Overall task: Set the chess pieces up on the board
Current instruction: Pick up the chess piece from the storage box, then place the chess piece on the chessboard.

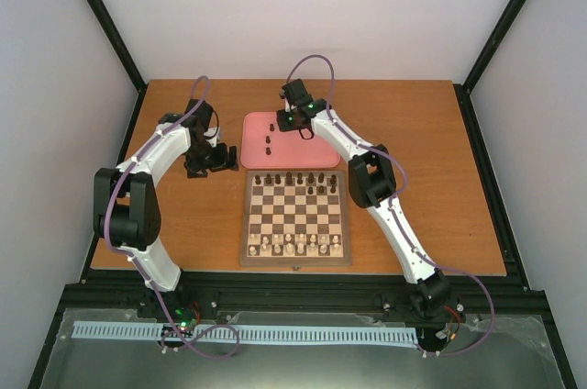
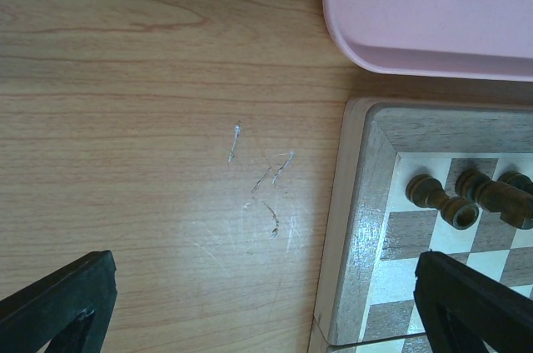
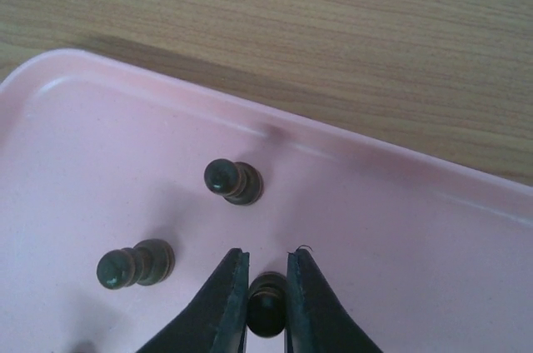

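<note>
My right gripper (image 3: 266, 256) is over the pink tray (image 3: 400, 228) and is shut on a dark pawn (image 3: 266, 311); I cannot tell whether the pawn is lifted. Three more dark pawns (image 3: 232, 181) (image 3: 136, 265) stand on the tray just ahead and to the left. The board (image 1: 295, 263) lies in front of the tray, with dark pieces (image 1: 295, 179) along its far rows. My left gripper (image 2: 266, 303) is open and empty over bare table beside the board's far-left corner (image 2: 358, 228), where two dark pieces (image 2: 440, 201) stand.
Pale cream pieces (image 1: 295, 243) fill the board's near rows. The pink tray (image 1: 257, 155) lies just beyond the board's far edge. The right gripper (image 1: 298, 125) is at the tray's far edge, the left gripper (image 1: 206, 167) left of the tray. Walls enclose the table.
</note>
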`<state>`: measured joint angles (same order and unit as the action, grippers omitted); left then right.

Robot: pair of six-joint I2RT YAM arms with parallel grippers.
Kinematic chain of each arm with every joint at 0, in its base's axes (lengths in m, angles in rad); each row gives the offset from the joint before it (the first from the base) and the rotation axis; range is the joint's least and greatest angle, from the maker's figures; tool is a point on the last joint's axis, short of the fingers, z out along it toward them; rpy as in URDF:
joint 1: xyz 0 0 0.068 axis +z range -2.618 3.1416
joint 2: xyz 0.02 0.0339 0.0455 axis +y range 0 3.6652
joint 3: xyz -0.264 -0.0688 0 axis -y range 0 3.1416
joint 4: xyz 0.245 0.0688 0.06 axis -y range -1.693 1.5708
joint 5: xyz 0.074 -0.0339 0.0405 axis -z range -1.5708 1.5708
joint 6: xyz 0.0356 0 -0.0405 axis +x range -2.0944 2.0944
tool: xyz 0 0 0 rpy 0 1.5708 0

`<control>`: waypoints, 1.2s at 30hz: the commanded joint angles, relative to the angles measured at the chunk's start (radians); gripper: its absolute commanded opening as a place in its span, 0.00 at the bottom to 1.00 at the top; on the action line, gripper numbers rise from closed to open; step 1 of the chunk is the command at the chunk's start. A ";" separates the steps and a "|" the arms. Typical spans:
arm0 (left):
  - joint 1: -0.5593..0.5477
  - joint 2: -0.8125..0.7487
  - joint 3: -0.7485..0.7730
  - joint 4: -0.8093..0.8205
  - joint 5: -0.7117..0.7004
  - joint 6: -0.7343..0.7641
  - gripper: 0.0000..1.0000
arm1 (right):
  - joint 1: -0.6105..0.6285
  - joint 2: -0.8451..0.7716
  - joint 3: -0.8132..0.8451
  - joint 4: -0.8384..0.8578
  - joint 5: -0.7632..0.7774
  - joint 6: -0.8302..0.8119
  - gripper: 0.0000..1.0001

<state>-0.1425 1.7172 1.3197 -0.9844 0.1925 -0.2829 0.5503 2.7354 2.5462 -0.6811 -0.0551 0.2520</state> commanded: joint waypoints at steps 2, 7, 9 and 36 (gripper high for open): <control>-0.005 0.003 0.029 0.001 0.013 0.019 1.00 | -0.004 0.028 0.031 -0.001 0.005 -0.004 0.06; -0.004 -0.001 0.021 0.006 0.015 0.020 1.00 | -0.004 0.013 0.030 -0.017 0.006 -0.012 0.03; -0.005 -0.002 0.021 0.007 0.016 0.018 1.00 | -0.004 -0.009 0.025 -0.030 0.011 -0.020 0.03; -0.005 -0.034 0.041 0.000 -0.023 0.029 1.00 | 0.128 -0.777 -0.559 -0.115 0.111 -0.068 0.03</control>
<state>-0.1425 1.7161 1.3350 -0.9859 0.1749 -0.2749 0.6415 2.0750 2.0766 -0.7742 0.0185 0.1787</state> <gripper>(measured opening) 0.997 0.094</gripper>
